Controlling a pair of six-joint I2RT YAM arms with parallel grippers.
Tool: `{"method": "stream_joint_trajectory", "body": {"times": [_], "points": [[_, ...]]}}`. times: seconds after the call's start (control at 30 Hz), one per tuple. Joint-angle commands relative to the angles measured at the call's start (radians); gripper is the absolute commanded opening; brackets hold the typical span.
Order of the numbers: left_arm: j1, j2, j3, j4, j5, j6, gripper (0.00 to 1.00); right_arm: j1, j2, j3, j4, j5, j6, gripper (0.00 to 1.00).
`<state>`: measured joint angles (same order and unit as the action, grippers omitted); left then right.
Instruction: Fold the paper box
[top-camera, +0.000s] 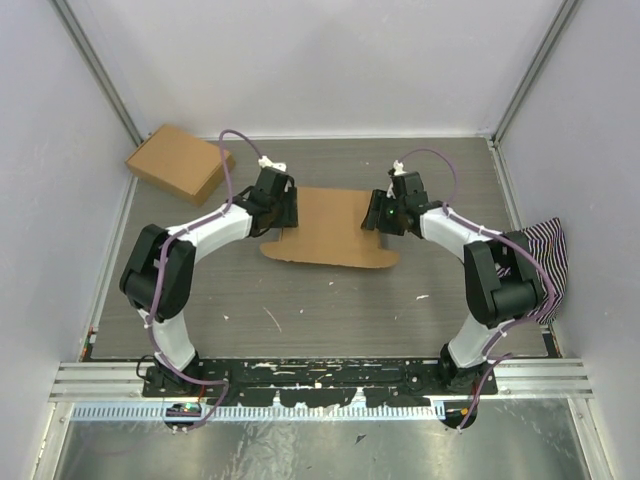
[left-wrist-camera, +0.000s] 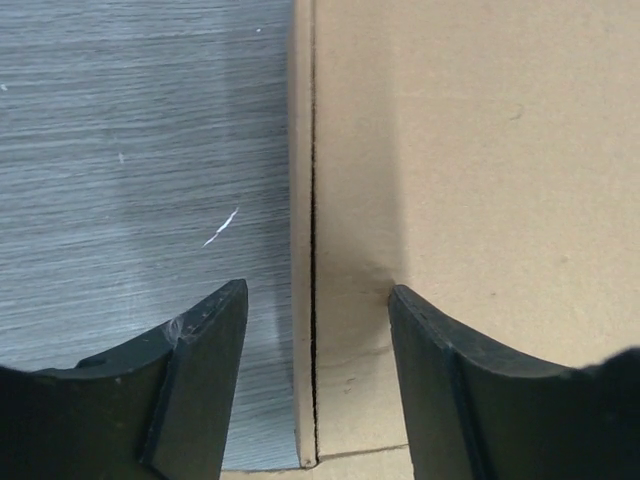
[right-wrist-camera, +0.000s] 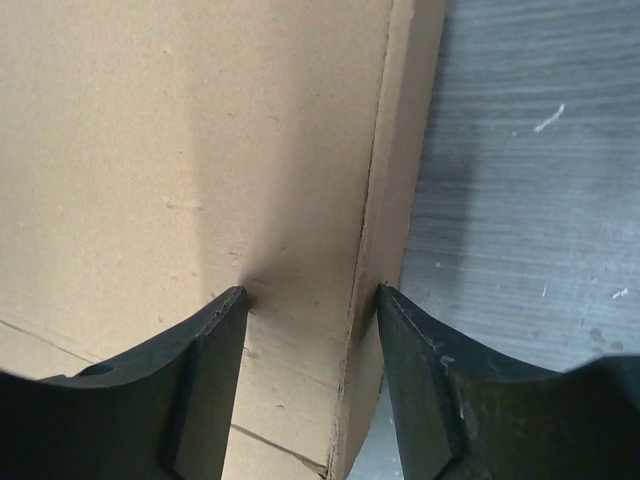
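paper box (top-camera: 325, 225) lies lengthwise left-right, fingers (left-wrist-camera: 200, 380) spread wide astride each end.

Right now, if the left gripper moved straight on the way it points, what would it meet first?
Most likely the paper box: the left gripper points at its edge strip, jaws astride it, with the table beside. Depth is unclear.

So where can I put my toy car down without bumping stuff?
Bare table between the paper box and the arm bases, and behind it by the back wall. Crowded: both box sides, where the left fingers and right fingers straddle its edges.
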<state>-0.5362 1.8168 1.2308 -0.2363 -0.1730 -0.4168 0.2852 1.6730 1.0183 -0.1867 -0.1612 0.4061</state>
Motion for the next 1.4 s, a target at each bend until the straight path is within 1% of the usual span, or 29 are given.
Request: {"method": "stream_joint_trajectory", "body": {"times": [0.0,0.13,0.23,0.3,0.4,0.5,0.57,0.6,0.63,0.67,0.73,0.77,0.8,0.83,0.87,0.9,0.93,0.97,1.0,1.03,1.07,1.13,1.23,1.37], "points": [[0.002,0.048,0.01,-0.008,0.065,-0.021,0.63,0.004,0.061,0.088,0.04,-0.039,-0.019,0.58],[0.003,0.07,0.056,-0.027,0.072,-0.019,0.59,0.003,0.127,0.158,0.036,-0.047,-0.025,0.57],[0.008,0.086,0.092,-0.044,0.077,-0.02,0.58,0.003,0.183,0.233,0.001,-0.058,-0.034,0.55],[0.012,0.09,0.115,-0.071,0.072,-0.02,0.61,0.004,0.203,0.27,-0.017,-0.059,-0.04,0.54],[0.02,0.067,0.131,-0.104,0.037,-0.016,0.66,0.005,0.194,0.306,-0.049,-0.004,-0.055,0.56],[0.032,0.007,0.124,-0.136,-0.023,-0.005,0.7,-0.004,0.149,0.33,-0.087,0.068,-0.068,0.59],[0.037,-0.06,0.117,-0.163,-0.078,-0.003,0.72,-0.01,0.104,0.346,-0.119,0.122,-0.065,0.6],[0.038,-0.089,0.117,-0.185,-0.114,-0.013,0.73,-0.011,0.067,0.357,-0.139,0.148,-0.067,0.58],[0.04,-0.118,0.123,-0.22,-0.146,-0.023,0.74,-0.012,0.038,0.369,-0.152,0.165,-0.074,0.52],[0.041,-0.149,0.127,-0.249,-0.172,-0.039,0.74,-0.011,-0.003,0.376,-0.164,0.176,-0.079,0.48],[0.041,-0.221,0.123,-0.304,-0.21,-0.081,0.77,-0.011,-0.102,0.359,-0.166,0.151,-0.062,0.45],[0.04,-0.259,0.111,-0.326,-0.218,-0.106,0.8,-0.011,-0.16,0.322,-0.165,0.138,-0.04,0.42],[0.04,-0.301,0.09,-0.332,-0.195,-0.114,0.82,-0.012,-0.212,0.27,-0.141,0.112,-0.017,0.43],[0.041,-0.342,0.042,-0.313,-0.154,-0.112,0.85,-0.012,-0.254,0.191,-0.09,0.04,-0.013,0.5],[0.041,-0.389,-0.025,-0.251,-0.103,-0.117,0.86,-0.012,-0.283,0.117,-0.029,-0.051,-0.034,0.58],[0.041,-0.432,-0.119,-0.123,-0.051,-0.118,0.87,-0.013,-0.297,0.057,0.016,-0.116,-0.043,0.64],[0.041,-0.474,-0.211,-0.024,-0.015,-0.129,0.87,-0.012,-0.299,0.017,0.031,-0.118,-0.019,0.67],[0.041,-0.504,-0.28,0.034,0.005,-0.148,0.89,-0.012,-0.299,-0.014,0.035,-0.098,-0.003,0.76],[0.04,-0.528,-0.321,0.045,0.02,-0.16,0.9,-0.011,-0.302,-0.046,0.039,-0.08,0.0,0.86],[0.04,-0.536,-0.339,0.034,0.029,-0.165,0.91,-0.01,-0.31,-0.075,0.047,-0.061,-0.002,0.93],[0.041,-0.539,-0.347,0.009,0.031,-0.164,0.91,-0.005,-0.324,-0.109,0.054,-0.042,-0.006,0.97],[0.039,-0.537,-0.344,-0.046,0.029,-0.156,0.9,0.001,-0.365,-0.156,0.058,-0.012,-0.012,1.0],[0.039,-0.539,-0.342,-0.098,0.027,-0.149,0.89,0.008,-0.408,-0.196,0.045,0.018,-0.009,1.0],[0.038,-0.603,-0.362,-0.115,0.027,-0.149,0.88,0.01,-0.449,-0.219,0.04,0.04,-0.003,0.99]]}}
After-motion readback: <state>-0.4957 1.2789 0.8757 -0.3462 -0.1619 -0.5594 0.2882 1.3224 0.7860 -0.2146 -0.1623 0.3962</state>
